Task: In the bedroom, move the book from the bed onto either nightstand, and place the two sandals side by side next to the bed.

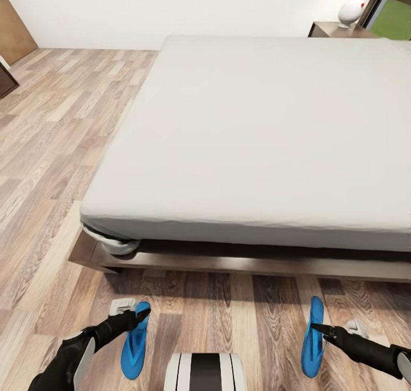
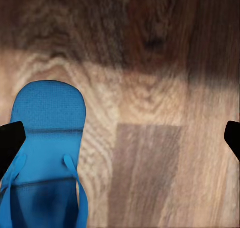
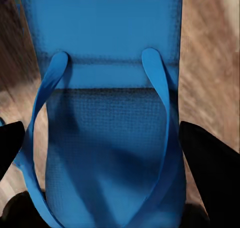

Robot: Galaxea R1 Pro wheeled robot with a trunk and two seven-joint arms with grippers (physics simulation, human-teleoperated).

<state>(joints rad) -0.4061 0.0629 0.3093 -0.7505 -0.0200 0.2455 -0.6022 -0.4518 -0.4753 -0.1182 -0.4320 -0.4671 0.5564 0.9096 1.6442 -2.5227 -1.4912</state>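
At the far left of the head view a strip of brown door point(image 1: 14, 28) and a dark piece of furniture point(image 1: 5, 80) edge the light wood-plank floor point(image 1: 51, 151). Lower down, the black left arm reaches forward, and its left gripper point(image 1: 137, 317) sits at the inner side of a bright blue flat sandal point(image 1: 135, 341) that lies on the floor with its length pointing toward the bed. In the left wrist view the two dark fingertips point(image 2: 11, 140) stand wide apart, one over the sandal's point(image 2: 47, 158) edge and strap, the other over bare planks, so the jaws are spread and hold nothing.

At the bottom centre shows the robot's white and black trunk point(image 1: 205, 373). Behind it runs the large low bed point(image 1: 257, 151), a pale grey-white mattress on a dark brown wooden platform frame, its near side parallel to the row of sandals.

Further right the second bright blue sandal point(image 1: 313, 338) lies well apart from the first, also lengthwise toward the bed. The right gripper point(image 1: 323, 329) is at its edge; in the right wrist view the dark fingers point(image 3: 212, 173) flank the second sandal point(image 3: 105, 128) on both sides, but I cannot tell whether they clamp it.

At the top right, beyond the mattress, a low dark brown nightstand point(image 1: 331, 30) carries a white rounded object point(image 1: 351, 11).
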